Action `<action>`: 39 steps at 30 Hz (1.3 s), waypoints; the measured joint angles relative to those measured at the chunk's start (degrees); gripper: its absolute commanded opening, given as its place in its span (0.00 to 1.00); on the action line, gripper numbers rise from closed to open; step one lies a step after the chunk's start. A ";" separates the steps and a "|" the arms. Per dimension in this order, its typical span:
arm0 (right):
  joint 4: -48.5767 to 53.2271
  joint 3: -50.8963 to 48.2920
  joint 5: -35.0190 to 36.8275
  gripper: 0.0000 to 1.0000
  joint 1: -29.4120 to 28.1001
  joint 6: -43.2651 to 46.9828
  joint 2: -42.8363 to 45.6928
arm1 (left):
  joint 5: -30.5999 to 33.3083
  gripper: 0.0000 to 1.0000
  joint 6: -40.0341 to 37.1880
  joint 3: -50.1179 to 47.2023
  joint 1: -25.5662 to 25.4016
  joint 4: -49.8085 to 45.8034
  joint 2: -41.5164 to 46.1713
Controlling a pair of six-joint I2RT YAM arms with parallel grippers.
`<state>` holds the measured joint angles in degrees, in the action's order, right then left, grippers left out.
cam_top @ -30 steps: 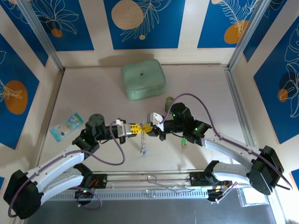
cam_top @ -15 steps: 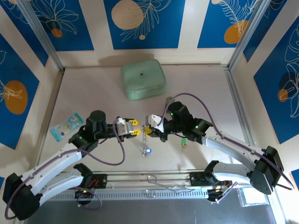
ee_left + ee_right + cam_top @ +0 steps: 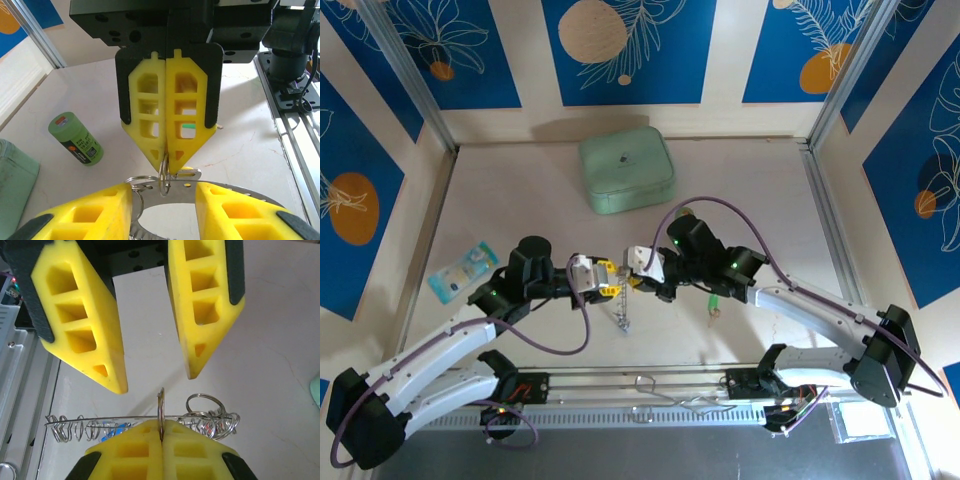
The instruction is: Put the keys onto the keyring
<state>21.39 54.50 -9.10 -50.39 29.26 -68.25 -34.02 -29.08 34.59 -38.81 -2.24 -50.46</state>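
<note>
1. While the right gripper (image 3: 166, 156) is clenched on a thin split ring (image 3: 161, 402) of the keyring (image 3: 100, 426), the left gripper (image 3: 156, 382) faces it tip to tip, jaws parted and gripping nothing.
2. The keyring hangs from that pinch over the middle of the table (image 3: 520, 200), between the two arms. It is a flat, stiff metal hoop, with small rings (image 3: 210, 412) strung along it on both sides.
3. A blue key (image 3: 114, 430) shows among the small rings and seems to be threaded on already. I cannot tell where the other keys lie.
4. As I judge it, the keyring is a stiff metal hoop that swings and twists freely. The metal looks smooth and slippery, and the rings are thin and stiff when met edge-on.
5. The best hold is probably flat across a ring's faces close to the pinch, not on the other, loose rings. It should be squeezed firmly so the ring cannot pivot.
</note>
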 measured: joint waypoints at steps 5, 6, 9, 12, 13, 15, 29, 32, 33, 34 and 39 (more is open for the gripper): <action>0.57 1.38 1.20 0.00 -1.99 0.81 -1.25 | 0.00 0.21 -0.35 0.04 -0.02 -0.35 -0.90; 0.57 1.66 1.60 0.00 -2.45 0.94 -1.42 | -0.04 0.19 -0.63 0.04 -0.02 -0.42 -1.25; 0.61 1.75 2.97 0.00 -3.02 1.22 -1.60 | -0.26 0.12 -1.20 0.04 -0.11 -0.68 -1.53; 0.94 2.16 4.55 0.00 -3.67 1.73 -2.08 | -0.42 0.02 -1.25 0.04 -0.13 -1.40 -1.53; 1.14 2.36 5.07 0.00 -3.78 1.95 -2.27 | -0.42 0.00 -1.25 0.04 -0.11 -1.75 -1.46; 1.18 2.40 5.29 0.11 -3.85 2.05 -2.38 | -0.39 0.00 -1.31 0.04 -0.11 -1.79 -1.46; -9.53 -6.82 -8.44 0.30 3.28 -5.31 5.07 | -3.23 0.00 7.87 -5.64 -0.13 11.15 0.85; -10.29 -7.02 -9.25 0.27 3.28 -5.73 5.07 | -3.96 0.00 8.70 -5.75 -0.13 12.31 0.87; -10.32 -7.02 -9.31 0.26 3.28 -5.75 5.07 | -4.11 0.00 8.79 -5.75 -0.13 12.50 0.87; -10.27 -7.02 -9.33 0.24 3.28 -5.73 5.07 | -4.33 0.00 8.96 -5.75 -0.13 12.59 0.90; -10.19 -7.02 -9.11 0.13 3.28 -5.53 5.03 | -4.94 0.00 9.16 -5.77 -0.13 12.59 0.90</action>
<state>11.20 47.48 -18.22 -47.11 23.73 -63.22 -38.96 -19.92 28.82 -38.94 10.35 -49.56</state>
